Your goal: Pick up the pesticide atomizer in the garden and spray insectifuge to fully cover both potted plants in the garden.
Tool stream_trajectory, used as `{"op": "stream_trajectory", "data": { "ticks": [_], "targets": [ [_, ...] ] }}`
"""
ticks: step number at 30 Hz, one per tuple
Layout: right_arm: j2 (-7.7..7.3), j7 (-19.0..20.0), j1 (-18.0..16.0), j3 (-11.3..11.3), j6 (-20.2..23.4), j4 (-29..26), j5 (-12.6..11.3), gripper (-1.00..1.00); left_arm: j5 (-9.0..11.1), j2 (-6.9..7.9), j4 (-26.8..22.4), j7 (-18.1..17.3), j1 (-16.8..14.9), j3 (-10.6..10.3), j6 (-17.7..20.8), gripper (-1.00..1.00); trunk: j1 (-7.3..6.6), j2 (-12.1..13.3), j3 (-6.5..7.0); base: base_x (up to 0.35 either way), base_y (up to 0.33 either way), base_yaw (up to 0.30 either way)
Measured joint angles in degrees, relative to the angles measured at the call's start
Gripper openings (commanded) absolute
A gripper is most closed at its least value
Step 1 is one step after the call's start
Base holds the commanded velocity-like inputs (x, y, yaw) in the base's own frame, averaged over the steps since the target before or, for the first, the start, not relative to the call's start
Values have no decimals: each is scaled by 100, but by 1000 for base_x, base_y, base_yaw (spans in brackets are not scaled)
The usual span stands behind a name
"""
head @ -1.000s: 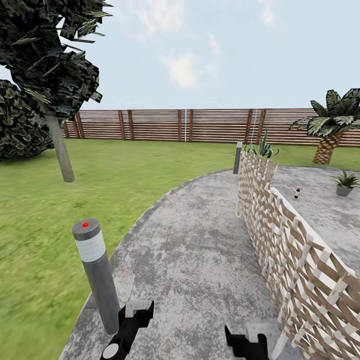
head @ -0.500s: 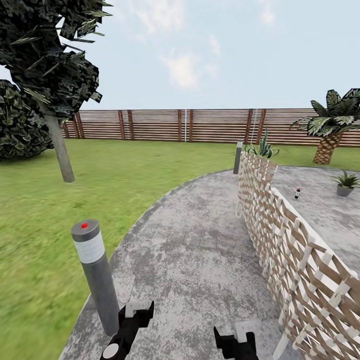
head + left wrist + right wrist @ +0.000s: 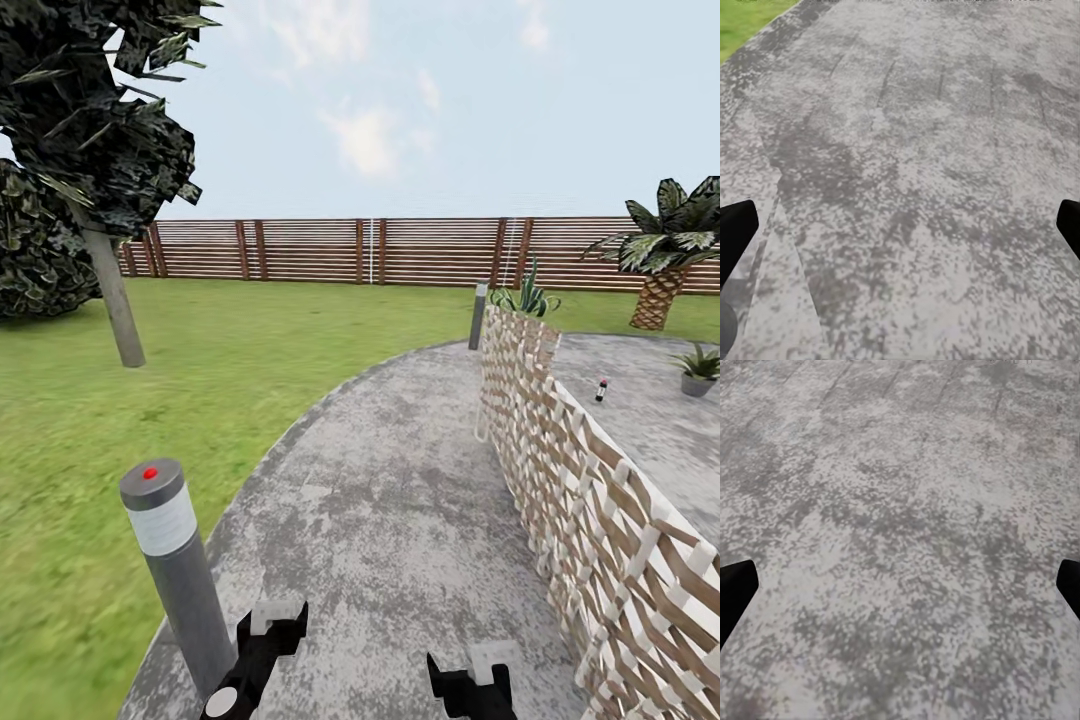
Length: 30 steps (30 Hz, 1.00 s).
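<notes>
The pesticide atomizer (image 3: 601,390) stands on the patio (image 3: 400,480), well apart from both wide-open, empty pincers (image 3: 900,225) (image 3: 900,581); a wicker screen (image 3: 590,480) stands between, a potted plant (image 3: 700,370) near the atomizer.

Head view count: 2 bollard lamps, one near (image 3: 180,580), one far (image 3: 478,315). 1 pesticide atomizer (image 3: 601,390). 1 potted plant (image 3: 699,370). 1 palm (image 3: 665,250). 1 agave-type plant w/o pot (image 3: 527,295). 1 wicker seat back (image 3: 590,500). 1 tree w/ trunk (image 3: 100,150), 1 bush (image 3: 35,250). 2 grippers: left (image 3: 262,650), right (image 3: 472,682).
</notes>
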Motion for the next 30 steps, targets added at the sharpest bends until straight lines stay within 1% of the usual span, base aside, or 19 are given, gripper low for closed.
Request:
{"op": "stream_trajectory", "data": {
  "ticks": [4, 7, 13, 18, 24, 30],
  "targets": [
    [0, 0, 0, 1, -2, 0, 3, 100, 0, 0, 0, -4, 0, 0, 0, 100, 1, 0, 0, 244, 0, 0],
    [6, 0, 1, 3, 0, 0, 3, 100, 0, 0, 0, -5, 0, 0, 0, 100, 2, 0, 0, 36, 0, 0],
    [2, 0, 1, 3, -1, 4, -2, 100, 0, 0, 0, -6, 0, 0, 0, 100, 0, 0, 0, 248, 0, 0],
    [0, 0, 1, 3, 0, 5, -2, 100, 0, 0, 0, -5, 0, 0, 0, 100, 2, 0, 0, 69, -1, 0],
    [2, 11, 1, 4, -1, 8, -2, 100, 0, 0, 0, -5, 0, 0, 0, 100, 1, 0, 0, 187, -44, 0],
    [8, 9, 1, 14, -39, 2, -16, 100, 0, 0, 0, -5, 0, 0, 0, 100, 3, 0, 0, 24, -5, 0]
  ]
}}
